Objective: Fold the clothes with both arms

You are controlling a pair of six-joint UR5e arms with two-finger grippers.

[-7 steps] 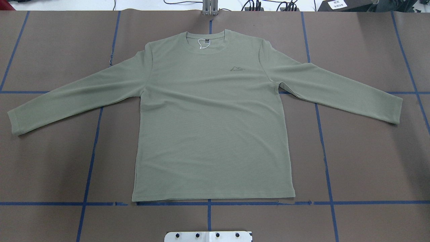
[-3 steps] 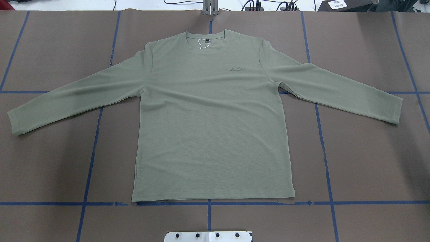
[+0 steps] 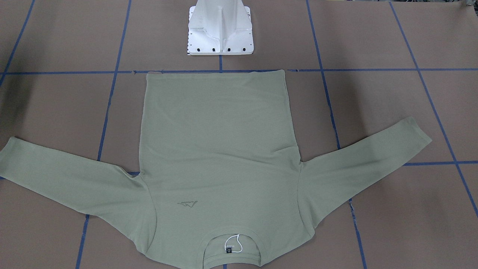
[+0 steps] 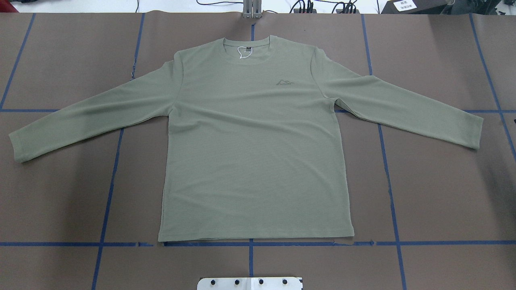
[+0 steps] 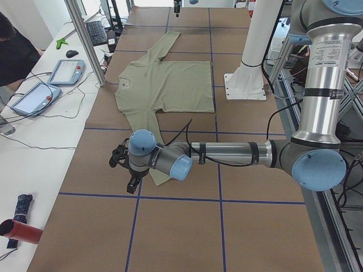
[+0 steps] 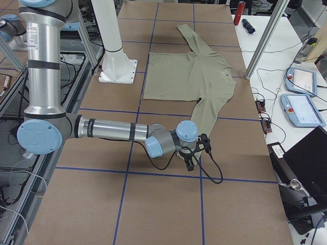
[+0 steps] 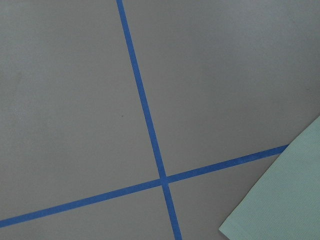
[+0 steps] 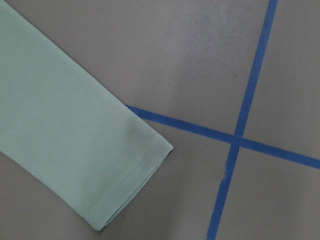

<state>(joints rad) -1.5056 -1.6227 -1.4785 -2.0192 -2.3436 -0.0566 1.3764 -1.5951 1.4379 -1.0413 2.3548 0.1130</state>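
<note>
Jaws: both open. The left gripper [image 5: 132, 184] and the right gripper [image 6: 190, 164] show only in the side views, large enough to judge.
Left gripper: hangs pointing down over the table's [image 4: 443, 193] left end, near the left cuff [image 4: 18, 147]. Its wrist view catches only a corner of that cuff beside a crossing of blue tape [image 7: 162, 181].
Right gripper: hangs pointing down over the right end, near the right cuff [image 8: 135, 165], which lies across a tape line.
Shirt [image 4: 254, 153]: flat and face up in the middle of the table. The hem lies along the tape line by the pedestal [image 3: 220, 30], and the neckline is toward the far edge.
Sleeves: spread toward the table's two ends and slanting back toward the robot's edge.
Logo [image 4: 285, 83]: faint, on the chest.
</note>
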